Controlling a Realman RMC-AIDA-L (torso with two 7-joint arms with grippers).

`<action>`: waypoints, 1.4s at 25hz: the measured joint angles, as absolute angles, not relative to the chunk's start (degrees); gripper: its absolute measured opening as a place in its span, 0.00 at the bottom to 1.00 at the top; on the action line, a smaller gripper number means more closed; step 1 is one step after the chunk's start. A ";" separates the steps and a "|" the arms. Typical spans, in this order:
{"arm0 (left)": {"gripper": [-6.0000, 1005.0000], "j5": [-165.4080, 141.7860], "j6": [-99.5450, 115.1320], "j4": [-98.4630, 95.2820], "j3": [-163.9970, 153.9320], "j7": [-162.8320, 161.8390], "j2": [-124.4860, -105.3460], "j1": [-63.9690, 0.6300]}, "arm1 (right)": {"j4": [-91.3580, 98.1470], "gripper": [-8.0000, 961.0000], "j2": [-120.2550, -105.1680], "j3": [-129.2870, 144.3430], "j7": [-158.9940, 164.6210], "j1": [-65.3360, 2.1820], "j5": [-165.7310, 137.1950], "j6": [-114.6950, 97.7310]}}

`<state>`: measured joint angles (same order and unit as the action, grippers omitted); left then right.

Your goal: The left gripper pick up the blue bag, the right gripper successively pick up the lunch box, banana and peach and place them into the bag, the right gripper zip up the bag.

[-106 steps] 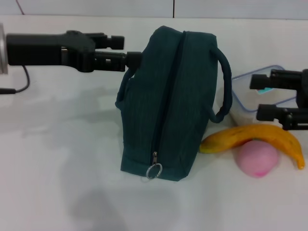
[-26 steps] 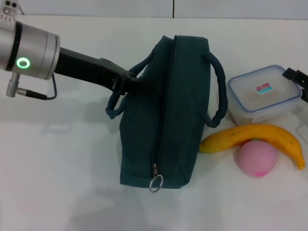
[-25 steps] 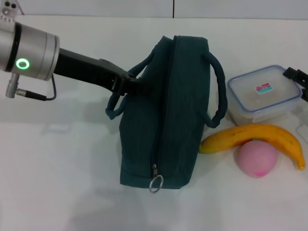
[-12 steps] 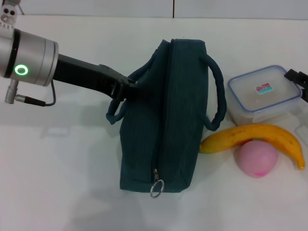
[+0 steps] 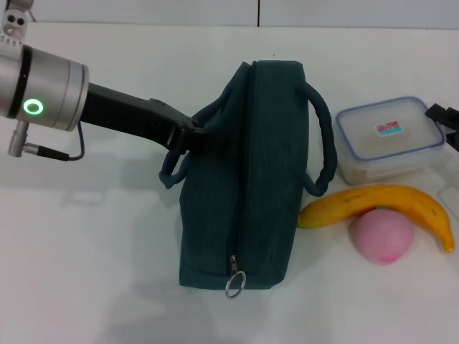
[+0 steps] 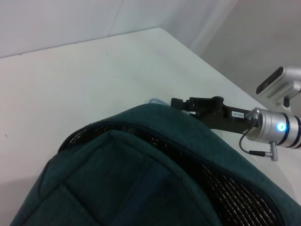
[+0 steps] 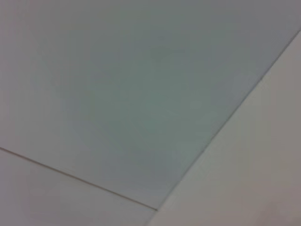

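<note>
Item, risks. My left hand (image 5: 195, 136) sits at the near handle of the bag (image 5: 247, 179), its tip hidden among the strap and cloth, so I cannot tell whether it is closed on the rope or on the cloth beside it. If it has only a partial pinch, I judge the handle may slide out on a lift and the bag may sag or tip toward the banana (image 5: 380, 204) and peach (image 5: 384, 236) lying just beside it. The zipper (image 5: 244, 172) looks open along the top, ring pull (image 5: 235, 284) at the near end, so things can go in without unzipping it; pulling on one handle alone may twist the bag and leave the mouth pinched. Item, pose. My left arm reaches in from my left side, silver wrist (image 5: 43, 89) with its green light well back, black forearm sloping down to the handle. In the left wrist view the bag fills the foreground. My right hand (image 5: 446, 118) shows only as a black sliver at the far right edge, just beside the lunch box (image 5: 391, 140), closing; I cannot tell its opening. Item, locations. Bag stands mid-surface (image 5: 93, 272); lunch box to its right, banana nearer me, touching the peach it arches over.
</note>
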<state>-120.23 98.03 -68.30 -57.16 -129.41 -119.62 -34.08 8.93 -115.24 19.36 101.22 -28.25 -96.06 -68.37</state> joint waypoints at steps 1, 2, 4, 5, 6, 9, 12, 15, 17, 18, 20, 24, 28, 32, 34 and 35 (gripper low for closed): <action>0.06 -120.23 98.03 -68.30 -57.16 -129.41 -119.62 -34.08 | 8.93 0.30 -115.24 19.36 101.22 -28.25 -96.06 -68.37; 0.06 -120.23 98.03 -68.30 -57.17 -129.41 -119.62 -34.08 | 8.93 0.29 -115.24 19.34 101.32 -28.03 -95.46 -69.10; 0.06 -120.22 98.03 -68.30 -57.16 -129.43 -119.62 -34.08 | 8.85 0.27 -115.36 19.33 101.34 -27.13 -93.08 -72.29; 0.06 -120.22 98.03 -68.29 -57.16 -129.45 -119.62 -34.08 | 8.83 0.26 -115.39 19.33 101.34 -26.79 -92.14 -73.48; 0.06 -120.22 98.02 -68.29 -57.16 -129.47 -119.62 -34.08 | 8.81 0.25 -115.43 19.33 101.34 -26.55 -91.61 -74.36; 0.06 -120.22 98.02 -68.29 -57.15 -129.57 -119.62 -34.04 | 8.79 0.23 -115.43 19.39 101.34 -26.25 -91.07 -75.48; 0.06 -120.22 98.01 -68.29 -57.14 -129.61 -119.62 -34.02 | 8.75 0.17 -115.43 19.39 101.34 -26.19 -91.04 -75.51; 0.06 -120.16 98.00 -68.29 -57.13 -129.63 -119.62 -34.01 | 8.38 0.10 -115.42 19.51 101.34 -26.16 -91.04 -75.51; 0.06 -119.89 97.99 -68.29 -57.12 -129.63 -119.62 -34.01 | 8.17 0.08 -115.39 19.66 101.34 -26.18 -91.04 -75.29; 0.06 -119.73 98.00 -68.29 -57.13 -129.63 -119.62 -34.01 | 8.16 0.08 -115.39 19.70 101.34 -26.20 -91.04 -75.24; 0.06 -119.45 97.99 -68.29 -57.13 -129.62 -119.62 -34.01 | 8.05 0.08 -115.39 19.82 101.44 -26.20 -91.05 -75.11; 0.06 -118.93 98.00 -68.29 -57.14 -129.45 -119.62 -33.96 | 6.69 0.08 -115.42 19.87 104.29 -26.24 -91.08 -75.08; 0.06 -118.78 98.00 -68.29 -57.81 -129.37 -119.62 -33.93 | 5.88 0.08 -115.47 19.75 109.38 -26.18 -91.06 -75.15; 0.07 -118.71 97.93 -68.29 -58.97 -129.25 -119.61 -33.94 | 4.21 0.08 -115.48 19.34 115.23 -26.04 -90.62 -75.02; 0.07 -118.71 97.84 -68.29 -59.25 -128.99 -119.62 -34.02 | 3.05 0.08 -115.48 19.28 118.25 -25.75 -89.33 -74.87; 0.07 -118.71 97.82 -68.31 -59.28 -128.85 -119.62 -34.05 | 2.24 0.08 -115.51 19.27 119.26 -25.58 -88.34 -74.87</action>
